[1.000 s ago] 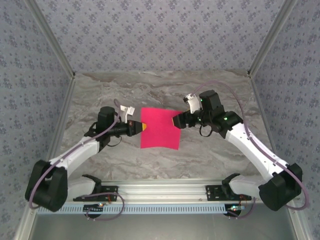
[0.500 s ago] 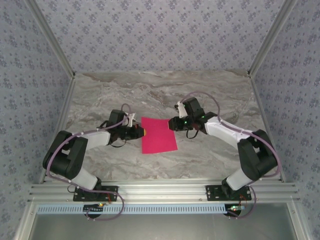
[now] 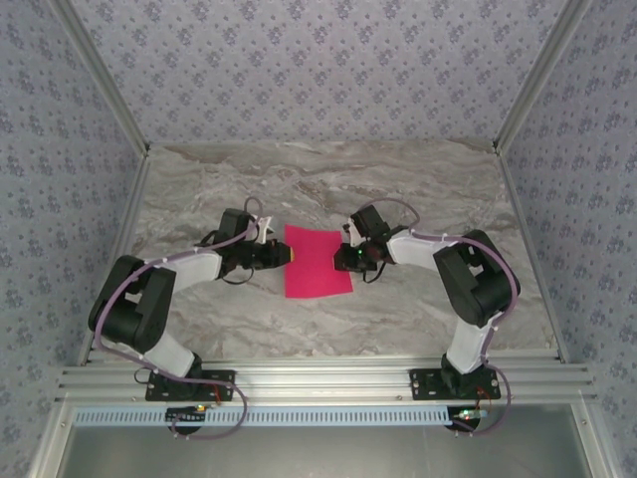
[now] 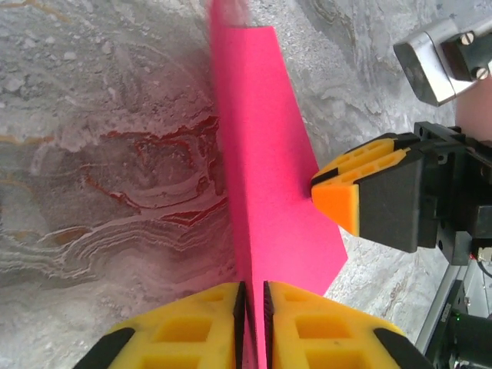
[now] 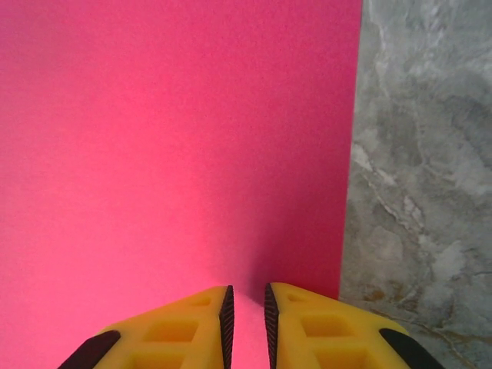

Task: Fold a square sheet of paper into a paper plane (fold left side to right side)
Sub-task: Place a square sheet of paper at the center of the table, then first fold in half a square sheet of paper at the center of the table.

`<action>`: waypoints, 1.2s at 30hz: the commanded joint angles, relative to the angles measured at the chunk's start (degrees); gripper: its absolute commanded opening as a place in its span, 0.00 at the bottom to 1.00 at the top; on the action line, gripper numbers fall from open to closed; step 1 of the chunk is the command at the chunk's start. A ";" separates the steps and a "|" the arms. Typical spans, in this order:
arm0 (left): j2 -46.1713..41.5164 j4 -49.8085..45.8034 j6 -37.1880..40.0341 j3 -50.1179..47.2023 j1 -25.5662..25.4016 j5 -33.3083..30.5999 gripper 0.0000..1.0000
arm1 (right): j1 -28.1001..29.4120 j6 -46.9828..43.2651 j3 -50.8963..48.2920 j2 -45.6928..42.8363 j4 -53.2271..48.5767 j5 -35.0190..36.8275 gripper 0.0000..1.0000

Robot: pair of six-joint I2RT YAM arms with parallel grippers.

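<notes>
Top external: pink sheet of paper (image 3: 317, 264), long axis near-to-far.

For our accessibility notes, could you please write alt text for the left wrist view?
The left gripper pinches pink paper edge-on above a marble table; the right gripper touches the sheet's edge at picture right.

Magenta paper (image 3: 317, 261), apparently folded, left edge lifted.
</notes>
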 commanded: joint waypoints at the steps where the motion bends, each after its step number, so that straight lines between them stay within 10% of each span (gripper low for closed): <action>1: 0.77 2.99 -2.76 2.17 0.17 4.40 0.24 | 0.57 0.80 1.03 2.06 -4.23 2.53 0.23; 8: 4.13 10.83 -9.55 3.44 -0.78 7.80 0.46 | 0.85 1.04 0.45 2.29 -4.05 2.72 0.23; 21: 10.76 13.79 -11.22 7.06 -3.31 7.22 0.50 | -0.35 4.27 -3.14 -0.54 5.73 -3.24 0.25; 36: 11.70 10.93 -9.39 7.72 -4.04 4.79 0.15 | -3.23 12.15 -6.52 -4.89 24.13 -14.57 0.51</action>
